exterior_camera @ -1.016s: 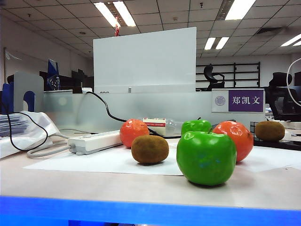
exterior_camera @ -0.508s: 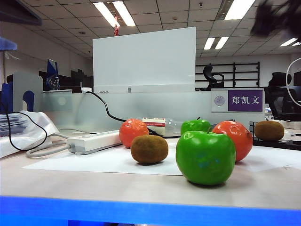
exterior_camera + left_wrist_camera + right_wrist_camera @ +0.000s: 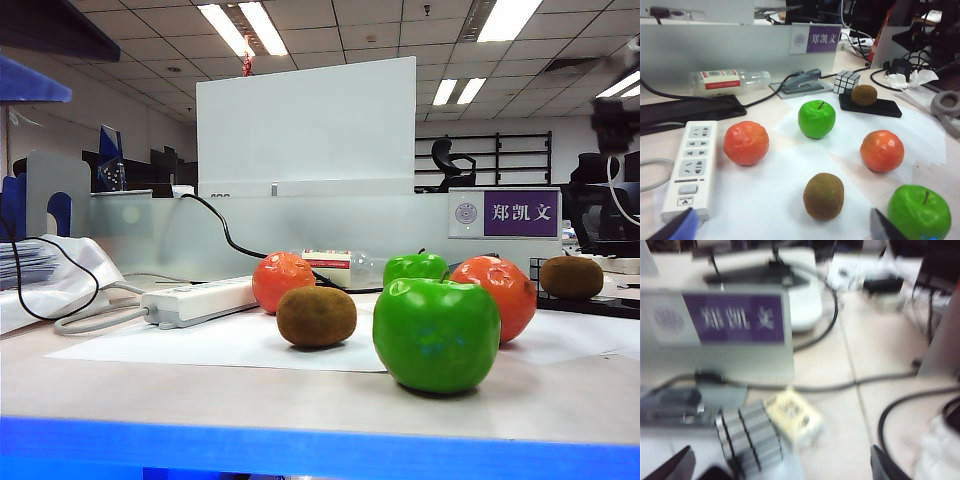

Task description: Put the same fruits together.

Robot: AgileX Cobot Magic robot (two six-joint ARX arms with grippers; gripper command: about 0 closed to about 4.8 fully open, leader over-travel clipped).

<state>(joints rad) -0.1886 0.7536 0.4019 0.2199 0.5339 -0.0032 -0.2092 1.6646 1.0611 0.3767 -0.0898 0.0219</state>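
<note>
Office desk (image 3: 150, 385), white paper sheets (image 3: 765, 195) — six toy fruits spread apart, unsorted.

Near apple (image 3: 920, 212) by one tangerine (image 3: 882, 150); far apple (image 3: 816, 118), second tangerine (image 3: 745, 143), centre kiwi (image 3: 823, 196), rear kiwi (image 3: 864, 95) beside gridded cube (image 3: 846, 81). Left gripper (image 3: 785, 227) wide open above, empty; right gripper (image 3: 780, 465) open, empty, in front of the cube.

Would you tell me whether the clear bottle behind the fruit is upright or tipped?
Tipped: the clear bottle lies on its side beside the partition.

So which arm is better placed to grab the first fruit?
Probably left: its open gripper faces the fuzzy brown kiwi. The right gripper, open too, faces the gridded cube.
</note>
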